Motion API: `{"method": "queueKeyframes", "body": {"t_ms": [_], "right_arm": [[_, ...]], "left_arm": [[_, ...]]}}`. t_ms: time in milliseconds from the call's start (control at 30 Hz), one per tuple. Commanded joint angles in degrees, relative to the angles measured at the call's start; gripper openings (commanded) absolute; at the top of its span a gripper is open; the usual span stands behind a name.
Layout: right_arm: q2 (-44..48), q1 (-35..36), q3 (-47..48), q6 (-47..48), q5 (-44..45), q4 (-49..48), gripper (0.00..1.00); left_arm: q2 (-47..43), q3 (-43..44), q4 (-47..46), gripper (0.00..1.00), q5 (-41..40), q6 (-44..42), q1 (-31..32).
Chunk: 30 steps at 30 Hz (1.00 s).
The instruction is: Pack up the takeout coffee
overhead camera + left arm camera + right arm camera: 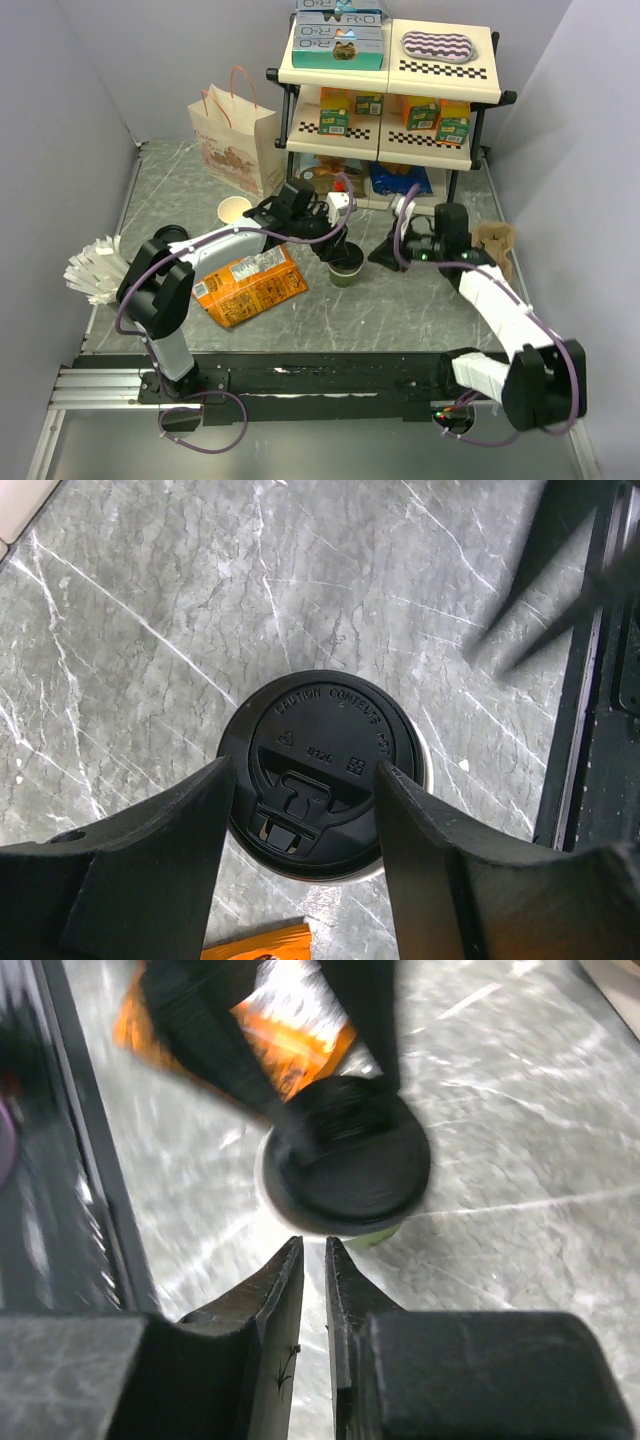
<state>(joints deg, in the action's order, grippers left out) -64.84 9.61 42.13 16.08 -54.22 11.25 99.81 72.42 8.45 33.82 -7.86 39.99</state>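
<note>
The takeout coffee (347,270), a dark green cup with a black lid (320,730), stands on the grey marble table just right of centre. My left gripper (338,248) reaches down onto it. In the left wrist view that gripper (305,770) has one finger on each side of the lid's raised top, part open. The right gripper (385,252) is just right of the cup. In the blurred right wrist view the right gripper (314,1245) is almost closed with only a thin slit, nothing in it, its tips just short of the cup (350,1160).
A paper bag (235,140) stands at the back left beside a stocked three-tier shelf (390,100). A lidless cup (234,210) and an orange snack bag (248,283) lie left of the coffee. White utensils (95,268) sit far left, a brown object (497,243) far right.
</note>
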Motion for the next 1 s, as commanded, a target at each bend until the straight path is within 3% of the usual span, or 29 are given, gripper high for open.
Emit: {"method": "queueKeyframes", "body": {"t_ms": [0, 200, 400, 700, 967], "right_arm": [[7.35, 6.90, -5.37, 22.66, 2.62, 4.40, 0.21], [12.28, 19.46, -11.70, 36.91, 7.89, 4.58, 0.17], [11.23, 26.94, -17.68, 41.84, 19.04, -6.83, 0.07], [4.64, 30.91, -22.35, 44.13, 27.93, -27.30, 0.04], [1.30, 31.79, -23.58, 45.36, 30.13, -31.99, 0.06]], "left_arm": [[-3.13, -0.79, -0.36, 0.63, 2.12, -0.23, 0.18], [-3.39, -0.97, -0.36, 0.63, 1.86, 0.03, 0.27], [-3.83, -1.41, -0.10, 0.63, 1.95, 0.12, 0.27], [-4.62, -1.85, -0.01, 0.62, 2.65, 0.74, 0.44], [-4.89, -2.46, 0.08, 0.62, 3.09, 1.18, 0.53]]}}
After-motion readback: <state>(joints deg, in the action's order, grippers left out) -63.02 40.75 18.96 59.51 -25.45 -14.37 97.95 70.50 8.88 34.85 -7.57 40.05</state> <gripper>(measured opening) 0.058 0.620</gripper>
